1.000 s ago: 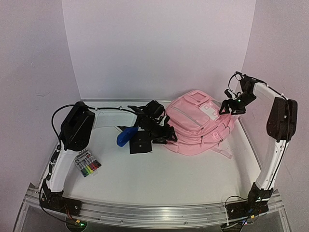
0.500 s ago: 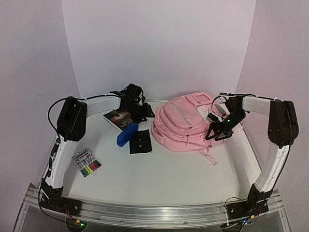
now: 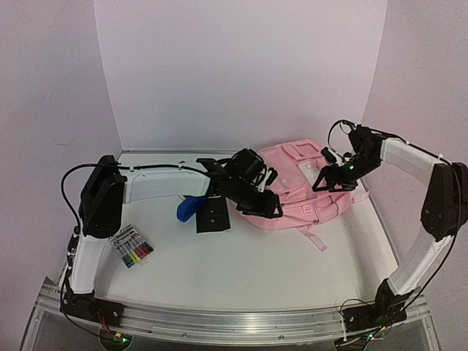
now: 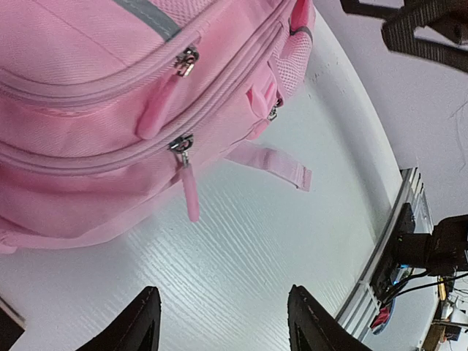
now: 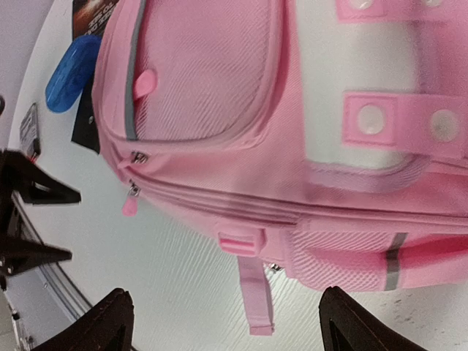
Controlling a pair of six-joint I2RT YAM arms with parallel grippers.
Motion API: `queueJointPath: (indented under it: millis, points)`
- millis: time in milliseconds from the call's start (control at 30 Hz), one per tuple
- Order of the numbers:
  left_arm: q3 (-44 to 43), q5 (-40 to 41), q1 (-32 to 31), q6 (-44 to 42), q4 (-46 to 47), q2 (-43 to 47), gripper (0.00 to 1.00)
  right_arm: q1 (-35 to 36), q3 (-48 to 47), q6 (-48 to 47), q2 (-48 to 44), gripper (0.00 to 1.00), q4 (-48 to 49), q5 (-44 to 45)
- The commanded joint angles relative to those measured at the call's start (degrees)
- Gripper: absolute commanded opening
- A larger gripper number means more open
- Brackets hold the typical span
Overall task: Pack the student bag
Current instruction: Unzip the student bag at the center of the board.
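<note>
Zero items packed so far, by the look of it. The student bag (image 3: 303, 183) lies flat on the table (image 3: 241, 270), front pocket up, at about 1 o'clock from table centre, near the back wall.

- Zips: every one visible in both wrist views is run shut; a zip pull (image 4: 190, 191) hangs loose over the near edge. No compartment is open yet.
- Loose goods outside the bag: blue case (image 3: 190, 207) and a flat black pad (image 3: 213, 218) at 10 o'clock from centre, touching each other; a marker pack (image 3: 132, 246) at 9 o'clock, well apart from the bag.
- Left gripper (image 3: 267, 207): at the bag's 8 o'clock corner, jaws apart, nothing between them.
- Right gripper (image 3: 329, 179): over the bag's 2 o'clock end, jaws spread wide, holding nothing.

Bag's long axis runs roughly 8 o'clock to 2 o'clock. The curved zip arcs sit at the 8 o'clock end, so I judge the top points that way, toward the blue case. One strap trails off toward 5 o'clock.

Left to do, as I read it: open a zip, then load everything.
</note>
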State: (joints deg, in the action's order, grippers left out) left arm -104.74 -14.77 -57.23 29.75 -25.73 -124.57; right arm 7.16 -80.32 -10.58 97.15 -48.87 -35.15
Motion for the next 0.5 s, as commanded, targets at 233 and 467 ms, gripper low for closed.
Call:
queueJointPath:
  millis: [233, 467]
  points:
    - [-11.0, 2.5, 0.3, -2.2, -0.8, -9.5, 0.58, 0.2, -3.1, 7.8, 2.9, 0.87, 8.6, 7.0]
    - [-14.8, 0.3, 0.3, -3.8, 0.8, -12.6, 0.54, 1.1, -2.1, 8.3, 4.4, 0.87, 10.3, 7.2]
